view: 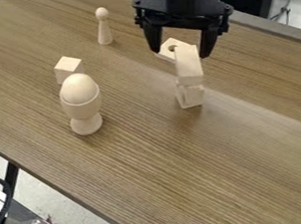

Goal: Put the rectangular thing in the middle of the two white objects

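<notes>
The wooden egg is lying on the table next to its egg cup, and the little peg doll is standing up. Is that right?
Not quite: the camera view shows the wooden egg sitting in its egg cup. The little peg doll is standing up, just like you said.

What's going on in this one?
A black two-finger gripper hangs open over the wooden table, apparently holding nothing. Below it, a pale rectangular wooden block seems to rest on a smaller block, beside a holed block. A pale cube, egg in a wooden cup, and round-headed peg stand apart.
</notes>
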Controlling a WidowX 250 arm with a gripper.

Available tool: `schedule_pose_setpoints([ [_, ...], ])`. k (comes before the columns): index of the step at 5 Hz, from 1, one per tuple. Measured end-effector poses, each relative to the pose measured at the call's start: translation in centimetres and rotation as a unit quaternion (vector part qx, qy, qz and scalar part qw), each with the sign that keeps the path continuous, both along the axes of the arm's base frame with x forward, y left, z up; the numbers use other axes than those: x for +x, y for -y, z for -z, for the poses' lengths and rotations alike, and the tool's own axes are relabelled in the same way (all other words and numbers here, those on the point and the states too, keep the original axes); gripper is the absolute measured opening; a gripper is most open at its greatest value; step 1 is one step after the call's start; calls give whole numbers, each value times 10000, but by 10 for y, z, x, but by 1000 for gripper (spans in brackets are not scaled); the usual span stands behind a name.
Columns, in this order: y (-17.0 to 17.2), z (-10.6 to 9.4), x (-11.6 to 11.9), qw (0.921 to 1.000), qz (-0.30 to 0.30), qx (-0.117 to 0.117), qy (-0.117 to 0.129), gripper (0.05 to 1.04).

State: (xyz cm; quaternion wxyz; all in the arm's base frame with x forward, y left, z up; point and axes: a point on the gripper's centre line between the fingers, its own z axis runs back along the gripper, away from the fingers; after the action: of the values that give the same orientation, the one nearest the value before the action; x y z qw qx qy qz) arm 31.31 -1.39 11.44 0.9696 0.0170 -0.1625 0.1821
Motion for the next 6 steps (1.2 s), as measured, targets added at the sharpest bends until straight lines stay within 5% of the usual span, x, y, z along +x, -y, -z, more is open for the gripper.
schedule_pose_setpoints([
  [3, 6, 11, 5, 9999, 15, 115, -59, 1001],
  [6, 10, 24, 6, 10000, -36, -35, -57, 948],
])
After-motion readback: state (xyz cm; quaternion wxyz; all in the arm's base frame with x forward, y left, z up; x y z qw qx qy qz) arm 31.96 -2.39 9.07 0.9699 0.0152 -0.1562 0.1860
